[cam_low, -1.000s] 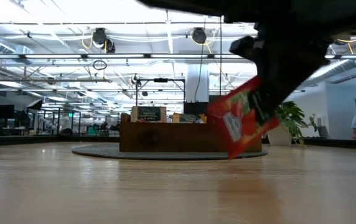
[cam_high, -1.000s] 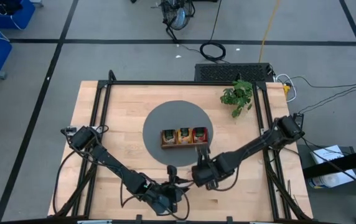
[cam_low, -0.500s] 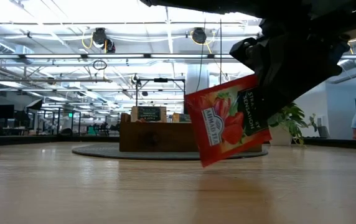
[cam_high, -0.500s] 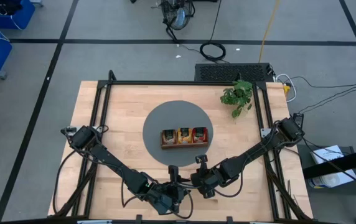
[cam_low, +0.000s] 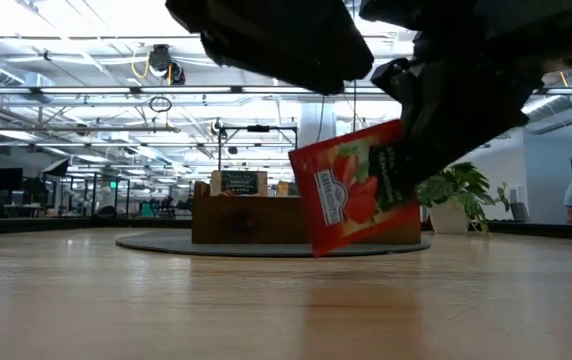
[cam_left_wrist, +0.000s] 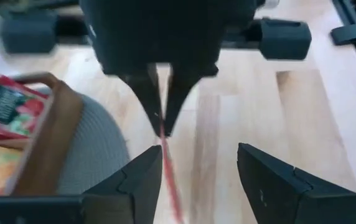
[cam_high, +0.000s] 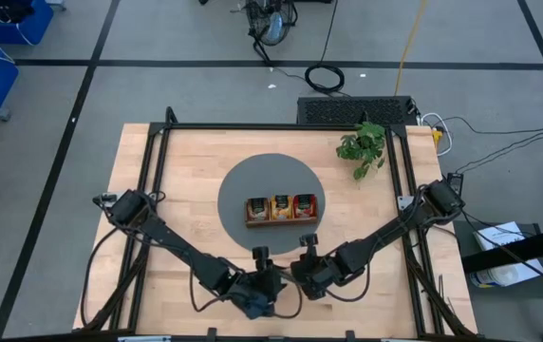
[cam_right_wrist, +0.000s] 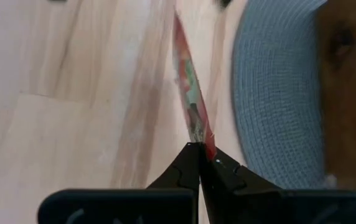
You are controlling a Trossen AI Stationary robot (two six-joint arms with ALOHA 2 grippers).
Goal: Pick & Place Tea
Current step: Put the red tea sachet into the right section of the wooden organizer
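Right fingers (cam_right_wrist: 201, 163) pinch the red tea sachet (cam_low: 351, 190) by its edge; left fingers (cam_left_wrist: 193, 180) gape. Probably light, floppy.

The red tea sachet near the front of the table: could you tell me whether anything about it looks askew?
Yes. The red tea sachet hangs tilted above the bare wood, pinched at one edge by the right gripper, outside the wooden tray.
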